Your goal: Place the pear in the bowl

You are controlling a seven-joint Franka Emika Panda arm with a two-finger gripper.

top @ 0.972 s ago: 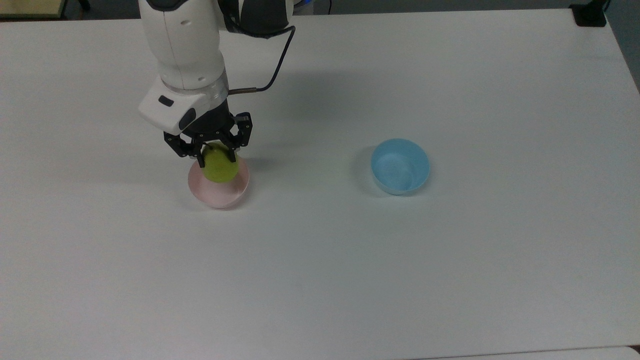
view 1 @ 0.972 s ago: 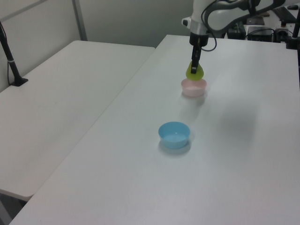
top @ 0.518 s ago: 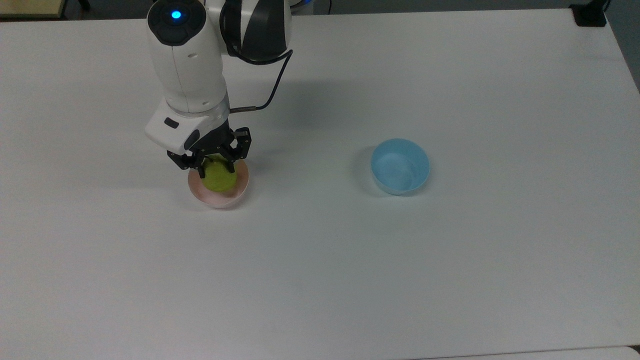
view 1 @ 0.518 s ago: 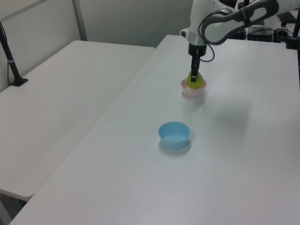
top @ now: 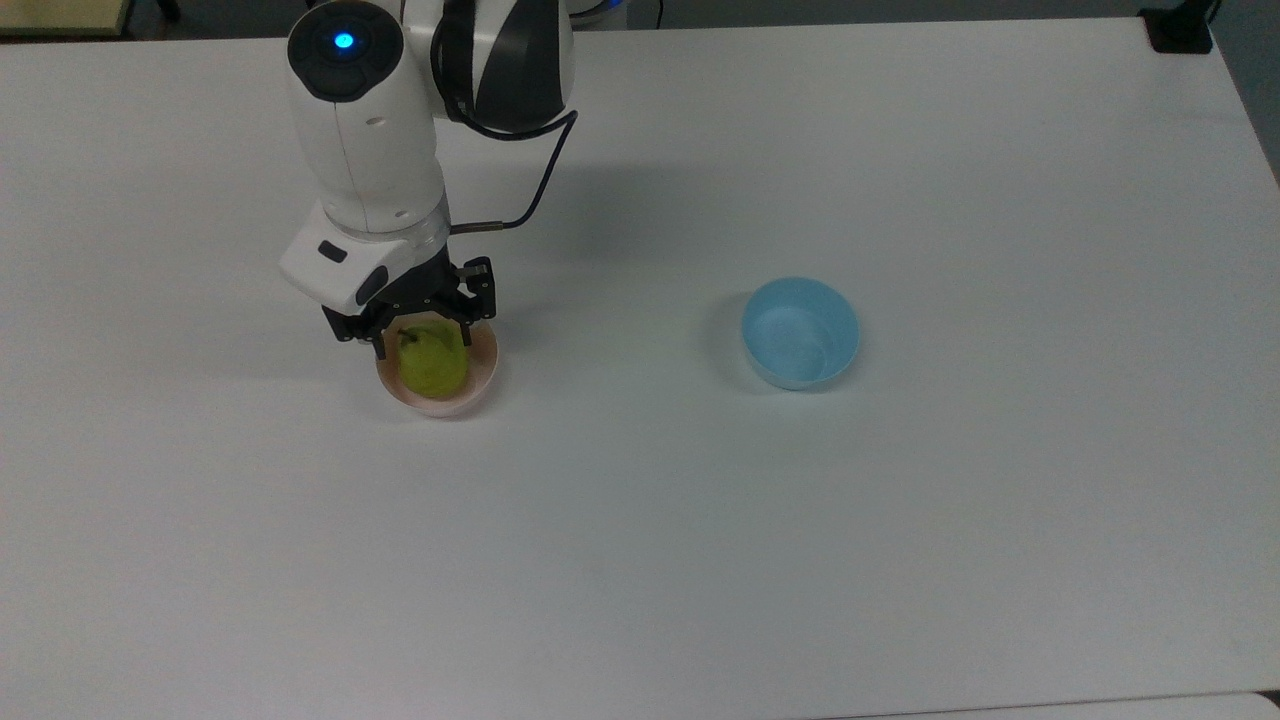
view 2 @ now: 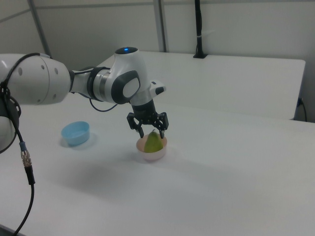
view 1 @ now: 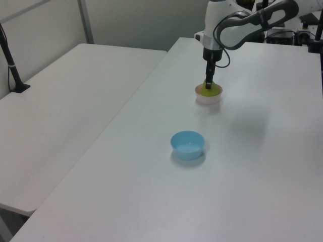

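The pear sits inside the pale pink bowl, its yellow-green body filling most of the hollow and its narrow end with the dark stem pointing up toward the arm's side of the worktop. In the right view the pear stands nearly upright in the bowl, its top rising above the rim. The hand hangs directly over the bowl with its two black fingers spread apart, one on each side of the pear's upper part; in the right view the fingers flank the top of the fruit with a gap visible on each side, so the hand is open and has hold of nothing. In the left view the hand points straight down at the pear in the bowl. The pink bowl stands on the worktop toward the top view's left, roughly midway between the far and near edges. A light blue bowl stands well apart from it toward the top view's right, at about the same depth; it appears in the left view nearer the camera than the pink bowl, and in the right view on the right view's left.
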